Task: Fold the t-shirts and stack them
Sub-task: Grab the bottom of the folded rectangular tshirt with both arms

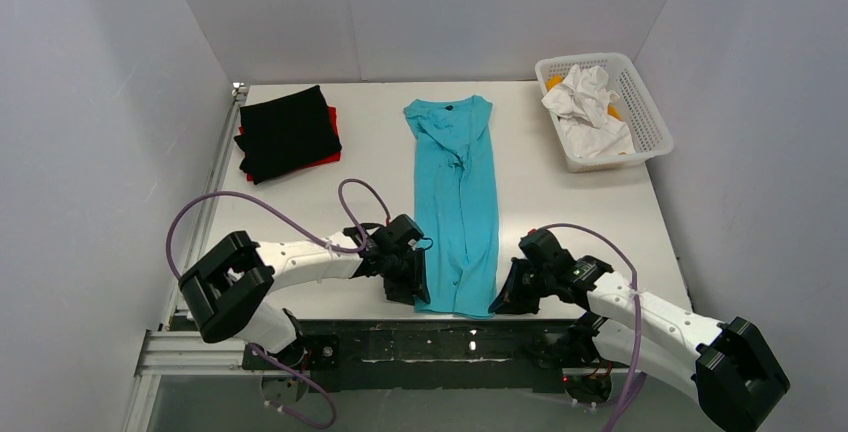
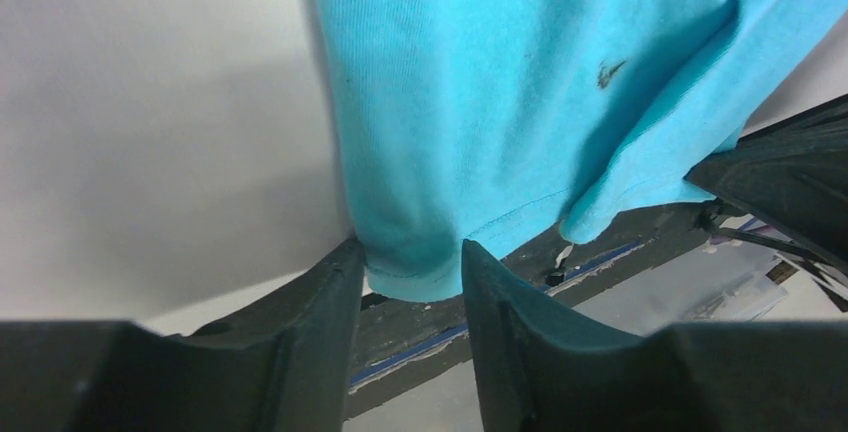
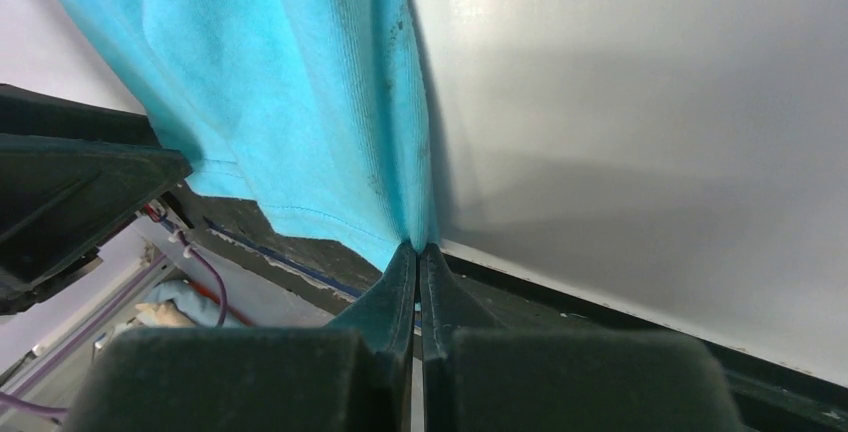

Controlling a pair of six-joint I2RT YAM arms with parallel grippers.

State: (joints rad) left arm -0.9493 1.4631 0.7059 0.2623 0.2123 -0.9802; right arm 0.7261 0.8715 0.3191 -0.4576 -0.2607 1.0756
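A small dark mark (image 2: 610, 72) on the turquoise t-shirt (image 1: 460, 202) is too blurred to read; the red t-shirt (image 1: 333, 114) shows only as an edge under the black t-shirt (image 1: 288, 132). Left of the basket (image 1: 650, 122) the turquoise one lies flat, its near hem straddled by the half-spread left gripper (image 2: 410, 252) and pinched by the tight-pressed right gripper (image 3: 418, 247).

Left tool (image 2: 412, 252), jaws apart, straddling the near hem corner of the turquoise t-shirt (image 2: 520, 82), which lies spread on the white worktop (image 2: 150, 132).
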